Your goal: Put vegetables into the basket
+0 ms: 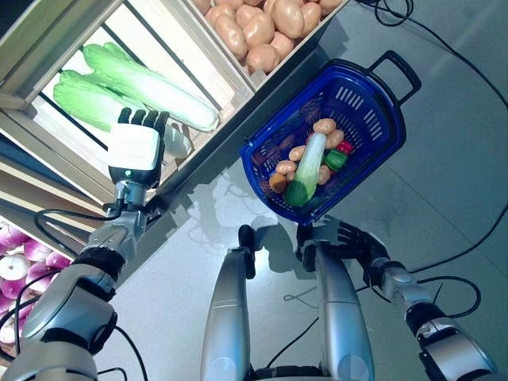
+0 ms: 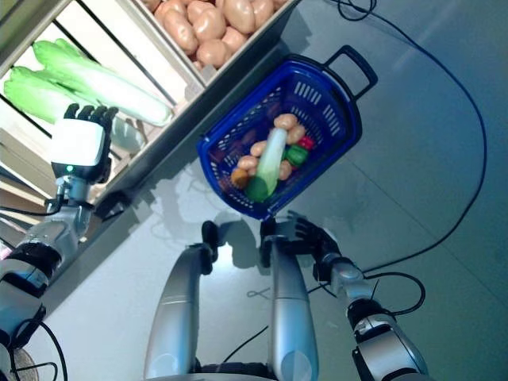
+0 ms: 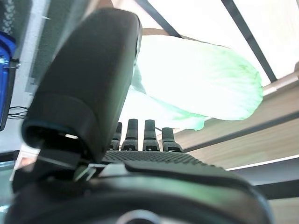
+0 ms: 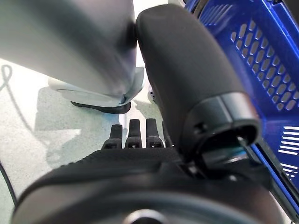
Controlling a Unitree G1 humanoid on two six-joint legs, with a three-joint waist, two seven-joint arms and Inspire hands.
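Note:
Two pale green napa cabbages lie side by side on the slatted wooden shelf. My left hand is raised to that shelf, open, its straight fingers ending just short of the nearer cabbage; I cannot tell if they touch. The blue plastic basket stands on the floor and holds a long green-and-white vegetable, several potatoes, a green pepper and something red. My right hand hangs open and holding nothing beside the basket's near wall.
A wooden crate of potatoes sits on the shelf unit above the basket. Purple onions fill a lower bin at the far left. The basket's black handle points away from me. Grey floor surrounds the basket.

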